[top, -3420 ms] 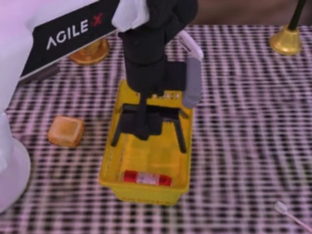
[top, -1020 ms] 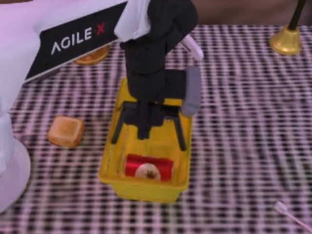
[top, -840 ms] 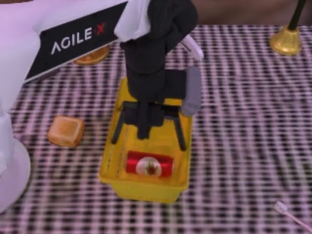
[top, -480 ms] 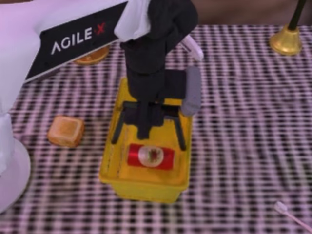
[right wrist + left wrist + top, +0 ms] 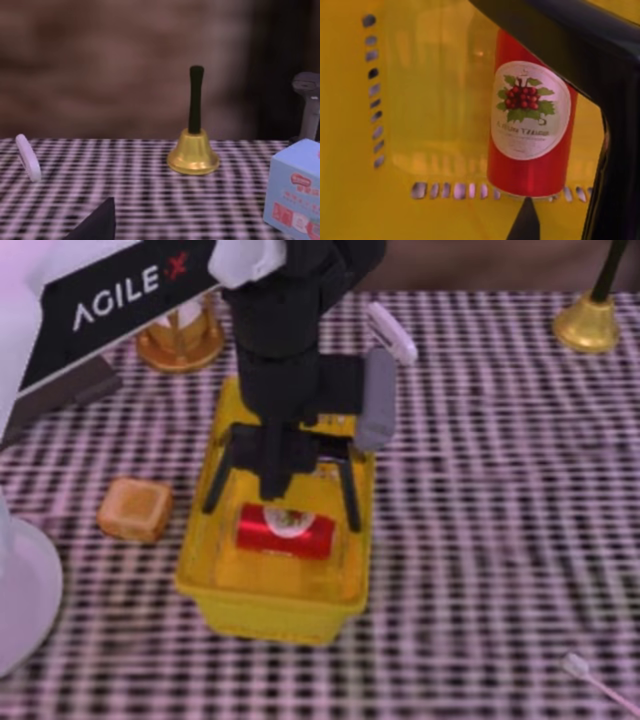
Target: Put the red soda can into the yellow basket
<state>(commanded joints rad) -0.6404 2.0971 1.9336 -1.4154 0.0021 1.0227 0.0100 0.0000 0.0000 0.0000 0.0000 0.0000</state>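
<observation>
The yellow basket sits near the middle of the checked table, w/ its dark grey handles folded up and splayed across the opening. The red soda can lies on its side on the basket floor, roughly mid-basket, round white emblem facing up. In the left wrist view the can shows against the yellow wall, emblem showing a red berry cluster w/ green leaves, and a row of slots runs along the basket wall by it.

The left gripper hangs directly over the basket, just above the can's far side; the black wrist body covers the basket's far end. The can lies free on the floor, not clamped. Whether the fingers are apart or together can't be told: the top view hides them behind the wrist, and the wrist view shows only dark finger edges beside the can.

Left of the basket, close by, lies a small tan block. Beyond the basket's far-left corner stands a gold bell, partly under the arm. Far right of the basket, at the table's back edge, is a second gold bell w/ a dark handle. A white object lies just past the basket's far-right corner.

The right gripper doesn't show in the top view; its fingers' state can't be told.
</observation>
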